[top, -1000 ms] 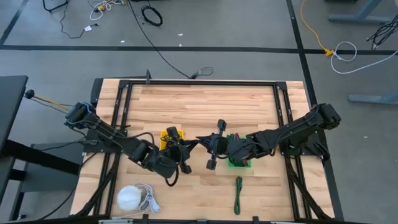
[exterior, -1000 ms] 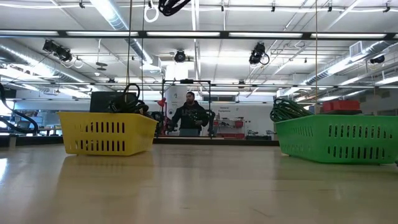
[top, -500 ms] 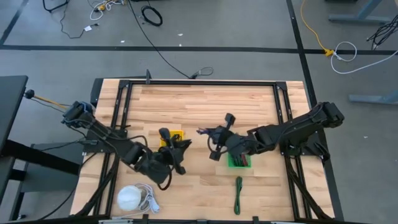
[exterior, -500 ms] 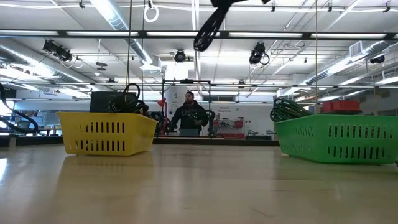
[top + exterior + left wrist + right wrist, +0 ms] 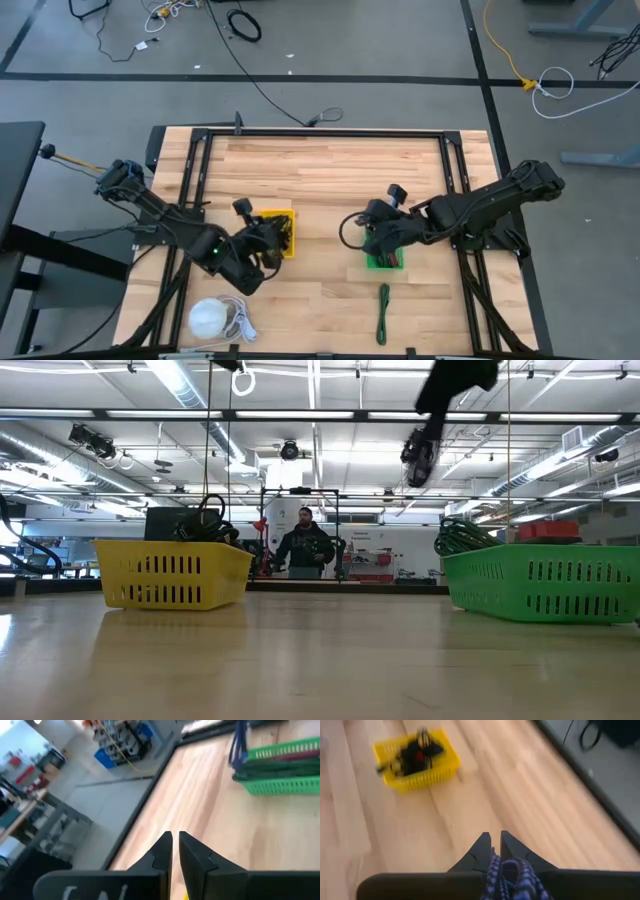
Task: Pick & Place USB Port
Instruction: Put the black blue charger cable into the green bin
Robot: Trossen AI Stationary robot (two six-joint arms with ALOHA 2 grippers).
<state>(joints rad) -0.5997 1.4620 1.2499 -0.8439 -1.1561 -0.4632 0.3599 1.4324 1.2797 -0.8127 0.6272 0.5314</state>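
Right gripper (image 5: 492,851): I am seeing its jaws clenching a dark blue braided cable (image 5: 506,874), hanging just over the green basket (image 5: 383,259).
Cable: it is looping out beside the jaws, above the table (image 5: 330,170).
Left gripper (image 5: 175,851): its jaws are sitting almost together, gripping nothing, above the yellow basket (image 5: 277,228).
Loose items: I am spotting a green cable (image 5: 383,312) and a white coil (image 5: 212,318) lying well apart from both.

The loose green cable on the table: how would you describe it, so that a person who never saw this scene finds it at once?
On the wooden table, find the green basket right of centre, below the right arm's tool. The green cable lies directly in front of it, toward the table's near edge. Unlike the cables piled in the baskets, it lies alone and stretched out on bare wood.
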